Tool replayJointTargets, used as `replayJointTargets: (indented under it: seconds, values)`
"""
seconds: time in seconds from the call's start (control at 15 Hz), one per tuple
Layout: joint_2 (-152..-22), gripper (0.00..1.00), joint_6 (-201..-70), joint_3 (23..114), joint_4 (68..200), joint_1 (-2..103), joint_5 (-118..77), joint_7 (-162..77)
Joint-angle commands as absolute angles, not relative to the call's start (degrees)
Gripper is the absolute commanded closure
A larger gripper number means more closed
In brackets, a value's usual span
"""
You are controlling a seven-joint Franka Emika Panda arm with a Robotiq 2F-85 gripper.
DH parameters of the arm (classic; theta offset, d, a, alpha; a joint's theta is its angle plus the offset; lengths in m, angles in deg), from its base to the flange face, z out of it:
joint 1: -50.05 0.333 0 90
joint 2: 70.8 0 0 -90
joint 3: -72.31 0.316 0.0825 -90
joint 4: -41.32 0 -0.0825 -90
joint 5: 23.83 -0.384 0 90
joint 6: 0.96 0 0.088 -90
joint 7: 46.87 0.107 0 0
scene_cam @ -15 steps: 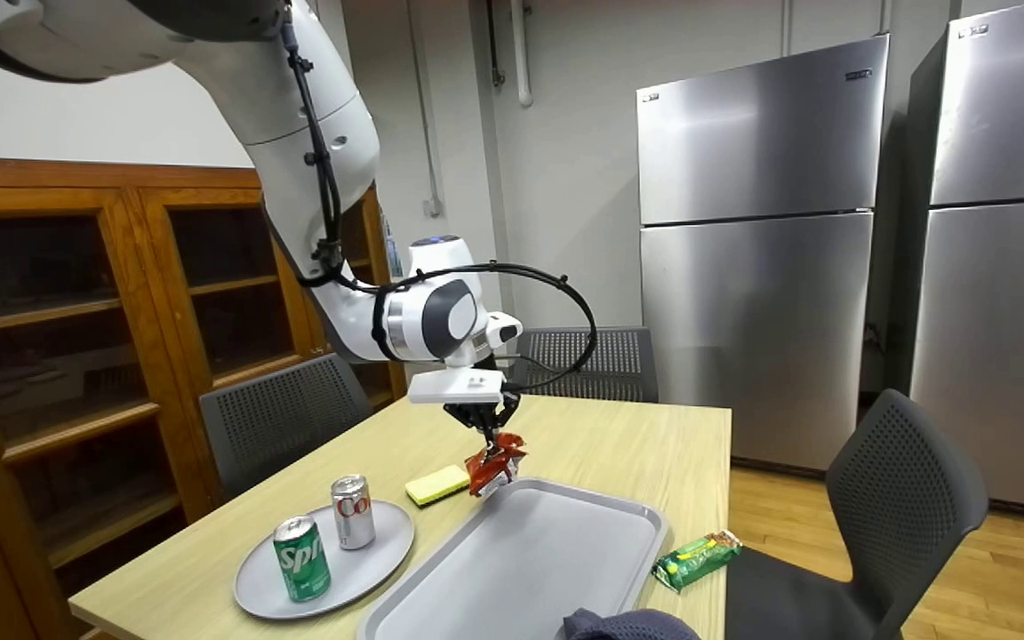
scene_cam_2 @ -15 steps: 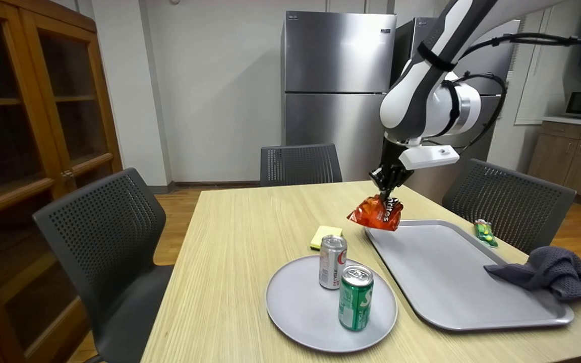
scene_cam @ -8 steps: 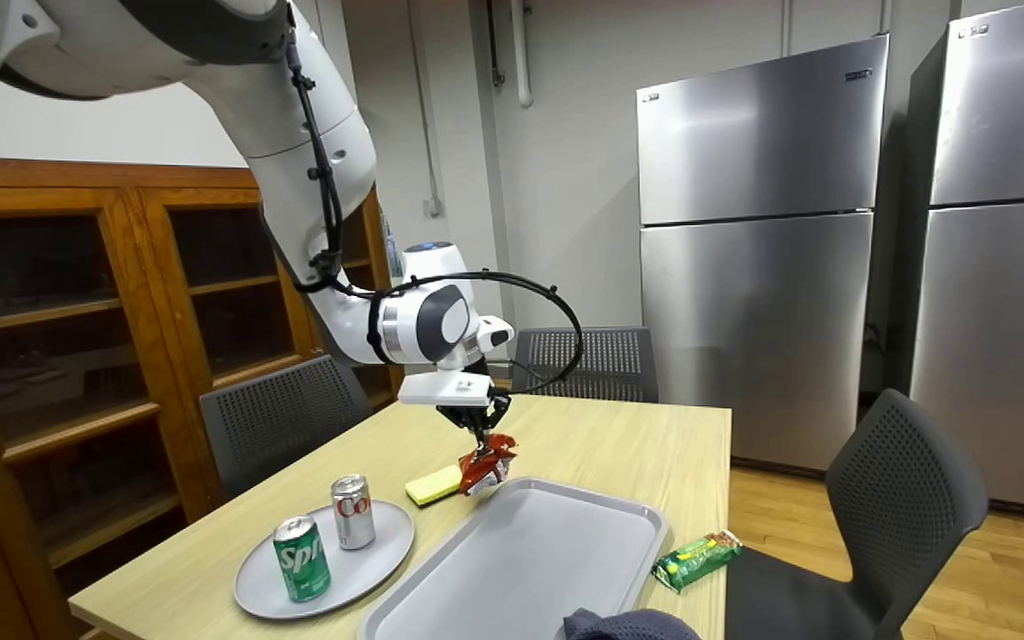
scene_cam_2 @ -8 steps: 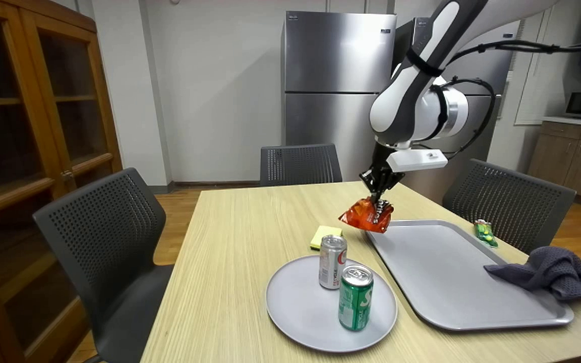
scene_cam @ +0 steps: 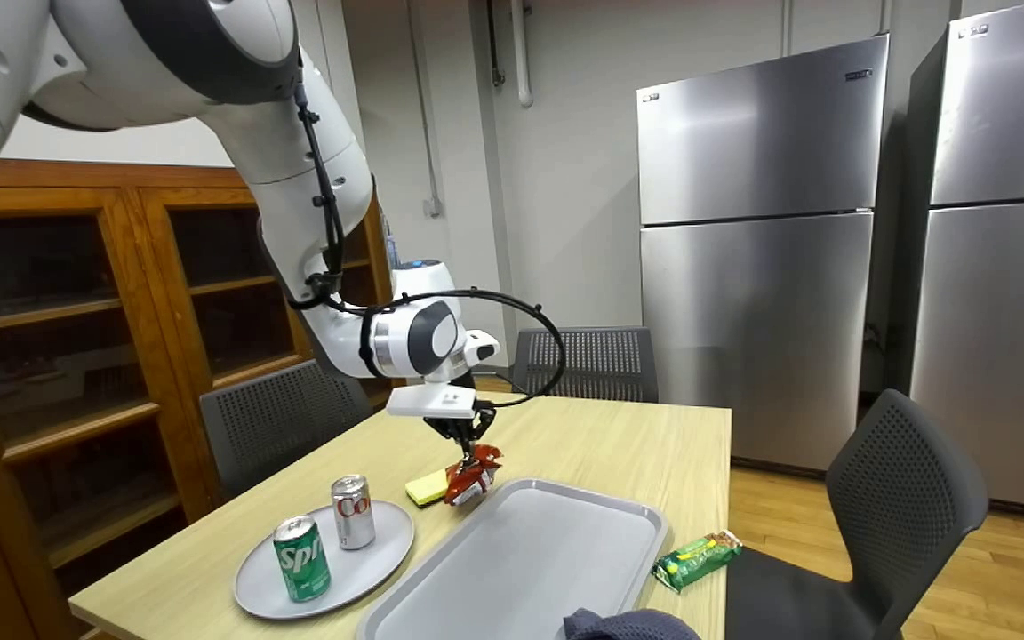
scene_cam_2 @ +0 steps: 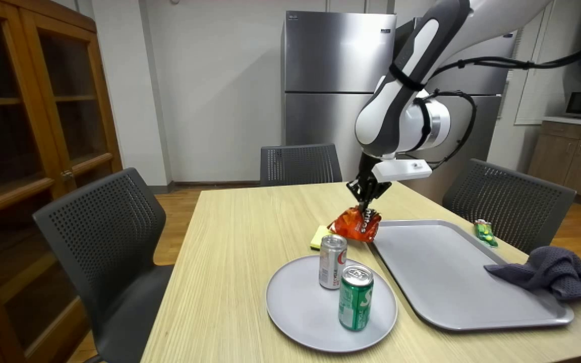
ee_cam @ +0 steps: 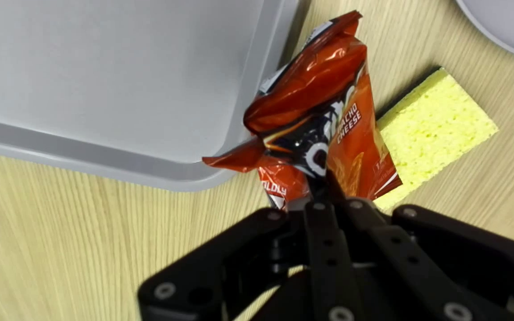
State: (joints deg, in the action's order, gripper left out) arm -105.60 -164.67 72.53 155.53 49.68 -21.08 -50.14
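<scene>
Clearly bent arm (scene_cam: 294, 204), pincer (ee_cam: 324, 189) pointing down, pinching red bag (ee_cam: 315, 104).

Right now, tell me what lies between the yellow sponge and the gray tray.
In the wrist view, the red snack bag, pinched in the claw, is between the yellow sponge and the gray tray, partly hiding each.

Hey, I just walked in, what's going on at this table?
A robot arm has a crumpled red Nacho Cheese chip bag pinched in its gripper, low between a yellow sponge and the corner of a gray tray. I can't tell whether the bag touches the table. A silver can and a green can stand upright on a round plate, and a green snack packet lies beside the tray.
</scene>
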Motion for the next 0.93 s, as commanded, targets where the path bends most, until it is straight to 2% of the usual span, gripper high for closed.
replayJointTargets:
  seconds: [0.0, 0.27, 0.33, 0.4, 0.87]
  values:
    - [-106.84, 1.0, -162.69, 72.7, 153.41, 50.4, -21.79, -48.81]
    - [-107.48, 1.0, -162.14, 73.08, 153.42, 50.4, -21.74, -49.29]
    - [-107.56, 0.74, -161.89, 73.09, 153.51, 50.5, -21.59, -49.43]
    - [-107.63, 0.73, -161.8, 73.14, 153.59, 50.55, -21.5, -49.51]
    - [-106.34, 0.21, -161.07, 73.48, 154.4, 50.7, -21.11, -50.43]
